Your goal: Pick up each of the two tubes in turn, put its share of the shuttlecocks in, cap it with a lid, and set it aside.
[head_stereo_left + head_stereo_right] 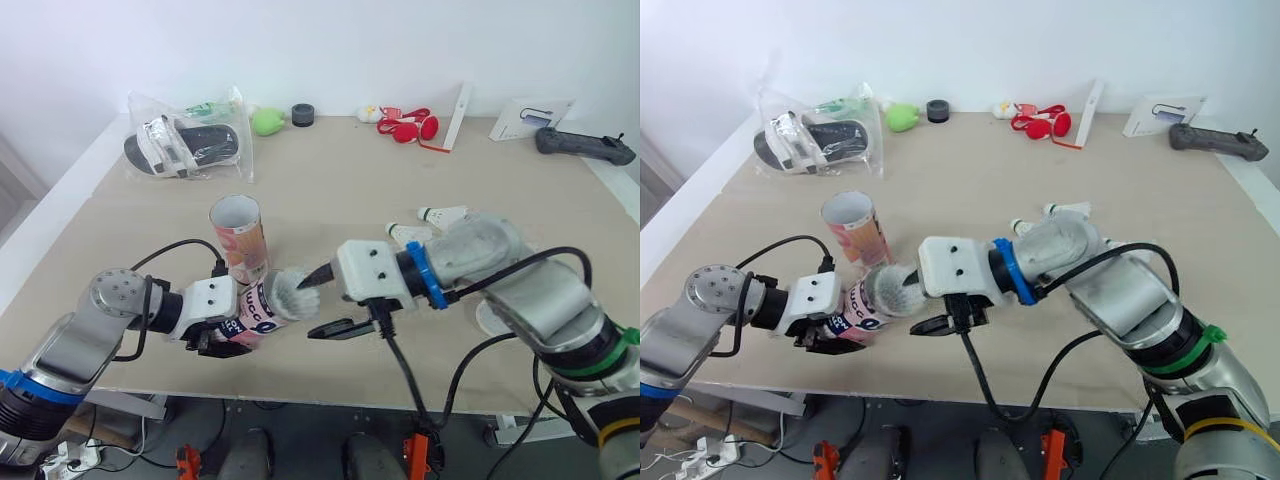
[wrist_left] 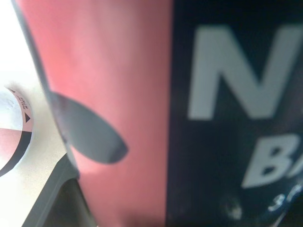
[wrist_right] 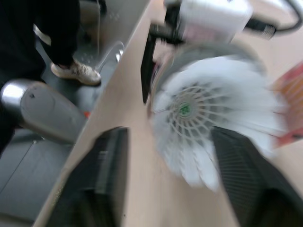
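Desk (image 1: 330,180), seen from the head. The left gripper (image 1: 225,340) is at 7 o'clock, just inside the near edge, with its jaws clamped on a pink-and-black tube (image 1: 262,312). The tube lies tilted, its mouth toward 3 o'clock. A white shuttlecock (image 1: 292,290) sits in that mouth with its feather skirt sticking out.

The right gripper (image 1: 322,302), at 6 o'clock, faces the mouth with its jaws wide, one finger on each side of the skirt. A second tube (image 1: 240,240) stands upright and open-topped just behind the held one, toward 12 o'clock; its contents cannot be told. Two loose shuttlecocks (image 1: 442,214) lie near 3 o'clock beside the right forearm.

Bare board spans the desk's middle. The far edge, from 10 to 2 o'clock, carries bagged sandals (image 1: 185,145), a white box (image 1: 530,118) and a black controller (image 1: 585,147).
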You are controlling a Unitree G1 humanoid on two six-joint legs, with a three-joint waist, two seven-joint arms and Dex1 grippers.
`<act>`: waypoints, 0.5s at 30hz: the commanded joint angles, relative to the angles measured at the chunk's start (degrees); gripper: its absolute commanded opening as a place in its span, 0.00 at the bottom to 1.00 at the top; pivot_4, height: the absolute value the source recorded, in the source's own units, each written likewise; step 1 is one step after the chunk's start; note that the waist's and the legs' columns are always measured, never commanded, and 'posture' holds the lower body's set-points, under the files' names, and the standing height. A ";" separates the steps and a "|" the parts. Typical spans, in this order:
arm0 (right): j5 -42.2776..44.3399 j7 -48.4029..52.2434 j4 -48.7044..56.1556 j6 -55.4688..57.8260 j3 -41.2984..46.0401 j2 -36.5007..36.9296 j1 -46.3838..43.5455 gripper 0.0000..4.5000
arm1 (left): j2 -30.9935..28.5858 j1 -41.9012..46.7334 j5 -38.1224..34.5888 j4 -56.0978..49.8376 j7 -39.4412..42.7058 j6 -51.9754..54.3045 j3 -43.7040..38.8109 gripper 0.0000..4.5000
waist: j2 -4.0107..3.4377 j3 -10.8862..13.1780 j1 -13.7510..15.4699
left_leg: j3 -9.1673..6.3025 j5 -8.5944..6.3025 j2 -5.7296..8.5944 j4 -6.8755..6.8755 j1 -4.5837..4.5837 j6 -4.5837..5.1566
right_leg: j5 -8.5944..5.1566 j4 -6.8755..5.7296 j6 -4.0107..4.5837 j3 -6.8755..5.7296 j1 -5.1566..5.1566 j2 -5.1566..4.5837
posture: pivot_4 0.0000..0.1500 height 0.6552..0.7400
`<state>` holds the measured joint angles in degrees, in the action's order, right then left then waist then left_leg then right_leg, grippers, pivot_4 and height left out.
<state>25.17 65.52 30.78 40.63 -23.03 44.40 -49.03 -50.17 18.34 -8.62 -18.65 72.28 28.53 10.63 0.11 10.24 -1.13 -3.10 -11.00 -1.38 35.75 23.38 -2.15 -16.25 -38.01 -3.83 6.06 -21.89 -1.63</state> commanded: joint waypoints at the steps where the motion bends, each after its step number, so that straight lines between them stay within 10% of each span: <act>1: 4.72 3.46 -1.55 1.09 5.84 0.11 -3.66 0.98 | 1.82 -1.79 0.59 0.04 -2.27 2.72 4.06 0.68 | 0.00 0.00 0.00 | -0.01 0.00 0.01 0.00 -0.01 0.00 | 0.00 0.00 0.00 -0.03 0.02 -0.02 | 1.00 1.00; 6: 4.64 6.54 -7.92 -0.81 5.87 -2.03 -8.30 0.80 | 2.09 -2.65 0.40 -0.46 -3.50 3.46 3.63 0.68 | -0.04 -0.01 -0.04 | 0.02 0.00 0.02 0.01 -0.02 0.00 | 0.00 0.00 -0.01 -0.06 0.03 -0.08 | 1.00 1.00; 13: -7.15 8.92 -17.32 -10.30 -4.93 -8.56 -12.10 0.03 | 2.45 -4.13 0.40 -0.62 -4.63 3.29 3.26 0.68 | -0.07 -0.03 -0.01 | 0.04 0.02 0.02 0.00 -0.01 0.02 | -0.01 0.00 -0.01 -0.15 0.04 -0.14 | 1.00 1.00; 15: -12.36 9.40 -19.45 -13.56 -9.41 -10.22 -12.80 0.01 | 2.56 -4.27 0.42 -0.67 -4.76 3.29 3.17 0.68 | -0.07 -0.04 0.00 | 0.05 0.02 0.03 0.00 0.00 0.01 | -0.02 0.00 -0.02 -0.15 0.04 -0.14 | 1.00 1.00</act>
<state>17.33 74.09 12.19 30.72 -29.64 35.05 -59.65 -49.03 16.00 -8.97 -20.85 68.96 31.17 9.15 0.04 10.20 -1.12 -3.05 -10.98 -1.35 35.75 23.38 -2.13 -16.27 -38.01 -3.86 5.91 -21.84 -1.77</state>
